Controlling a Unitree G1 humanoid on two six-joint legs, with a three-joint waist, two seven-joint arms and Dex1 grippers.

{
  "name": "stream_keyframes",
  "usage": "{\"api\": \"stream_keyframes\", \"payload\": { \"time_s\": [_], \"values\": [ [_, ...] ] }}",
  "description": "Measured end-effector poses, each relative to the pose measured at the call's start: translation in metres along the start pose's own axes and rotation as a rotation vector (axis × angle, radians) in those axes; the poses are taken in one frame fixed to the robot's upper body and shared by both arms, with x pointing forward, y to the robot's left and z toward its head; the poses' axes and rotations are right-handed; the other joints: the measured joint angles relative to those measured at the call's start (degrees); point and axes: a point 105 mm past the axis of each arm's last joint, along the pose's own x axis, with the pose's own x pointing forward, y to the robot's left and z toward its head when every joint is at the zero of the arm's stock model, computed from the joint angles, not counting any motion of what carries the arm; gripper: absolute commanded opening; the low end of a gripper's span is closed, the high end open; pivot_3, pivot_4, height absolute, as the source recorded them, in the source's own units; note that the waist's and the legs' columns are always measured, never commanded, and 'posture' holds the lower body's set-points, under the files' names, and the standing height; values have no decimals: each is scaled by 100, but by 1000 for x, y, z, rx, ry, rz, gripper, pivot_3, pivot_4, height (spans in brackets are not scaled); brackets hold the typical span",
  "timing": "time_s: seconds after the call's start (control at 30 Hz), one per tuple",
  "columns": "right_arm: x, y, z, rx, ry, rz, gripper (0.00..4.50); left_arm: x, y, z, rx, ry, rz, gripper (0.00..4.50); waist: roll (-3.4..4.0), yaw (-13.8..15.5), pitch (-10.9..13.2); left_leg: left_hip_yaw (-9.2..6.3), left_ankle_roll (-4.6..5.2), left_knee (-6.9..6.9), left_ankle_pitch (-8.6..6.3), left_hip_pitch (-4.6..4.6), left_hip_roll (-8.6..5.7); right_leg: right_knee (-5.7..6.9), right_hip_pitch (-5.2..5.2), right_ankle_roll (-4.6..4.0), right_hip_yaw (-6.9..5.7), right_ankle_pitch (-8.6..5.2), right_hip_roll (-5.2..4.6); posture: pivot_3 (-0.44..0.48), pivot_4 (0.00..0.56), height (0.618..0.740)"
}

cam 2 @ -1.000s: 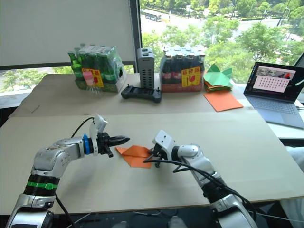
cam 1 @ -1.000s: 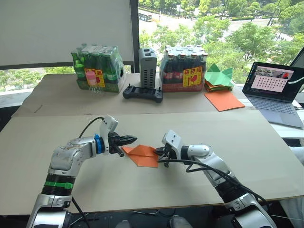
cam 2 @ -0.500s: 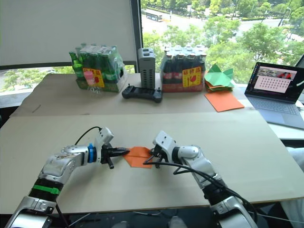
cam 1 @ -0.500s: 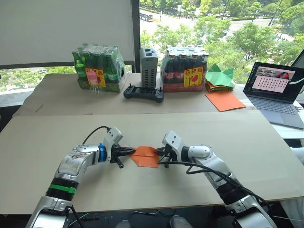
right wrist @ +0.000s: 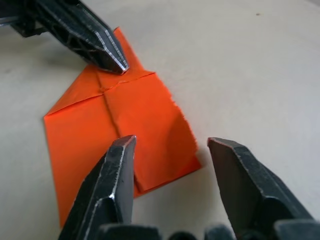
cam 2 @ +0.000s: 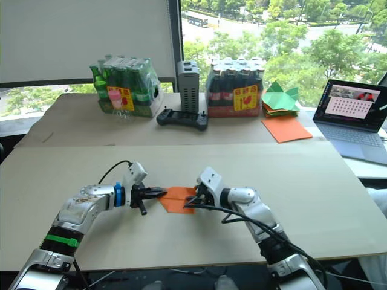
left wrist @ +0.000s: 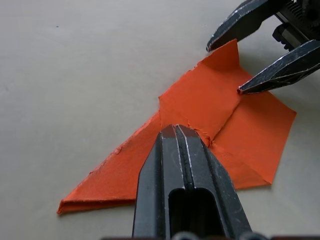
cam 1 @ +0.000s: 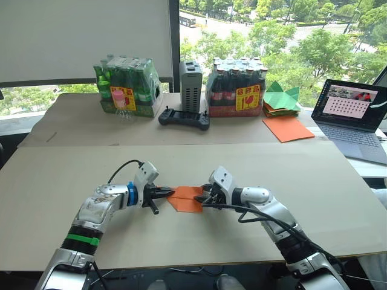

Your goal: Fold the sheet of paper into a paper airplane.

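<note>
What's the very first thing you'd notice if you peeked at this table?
The bright-orange, partly folded sheet of paper lying flat in the middle of the pale table, with a black two-fingered pincer at each end. The left pincer is shut, its tip pressing down on the paper's creases, and the right pincer is open over the opposite corner. Behind them, by the window, stand two shrink-wrapped packs of bottles.

The left gripper (left wrist: 182, 131) covers the near middle of the sheet of paper (left wrist: 210, 107), so whether its closed tips pinch a layer or only press down cannot be told. At two o'clock the laptop (cam 1: 355, 115) is cut by the edge, its screen too small to read. The labels on the bottle packs (cam 1: 126, 87) are illegible.
</note>
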Motion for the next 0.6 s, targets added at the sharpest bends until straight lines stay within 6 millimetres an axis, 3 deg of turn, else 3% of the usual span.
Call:
{"api": "stream_keyframes", "payload": {
  "time_s": [0.07,0.13,0.27,0.4,0.57,0.6],
  "values": [
    [1,-6,14,38,-85,-43,4344,0,0,0,2,-1,0,0,0,-7,0,-1,0,0,0,-1,0,1,-2,0,0,0,0,0,150,740],
    [0,-5,28,70,-164,-48,4493,1,1,0,-1,-3,1,0,0,-3,0,-2,0,0,0,-3,1,1,-3,0,0,0,0,0,150,740],
    [-4,21,45,73,-259,65,3193,2,1,1,-6,-5,-4,0,0,-3,0,-2,1,0,0,-3,0,-1,-1,0,-1,0,0,0,150,740],
    [-1,46,23,89,-188,135,1814,1,3,0,-7,-6,-2,0,0,-3,0,-1,1,0,0,-2,0,1,-2,0,-1,0,0,0,150,740],
    [9,57,5,73,-114,122,75,1,3,0,-2,-9,0,0,0,-10,0,-1,1,0,0,-2,0,1,-3,0,-1,0,1,0,150,740],
    [11,57,2,80,-105,111,31,1,3,0,-2,-9,0,0,0,-10,0,0,1,0,0,-2,0,1,-2,0,-1,0,1,0,150,740]
  ]
}}
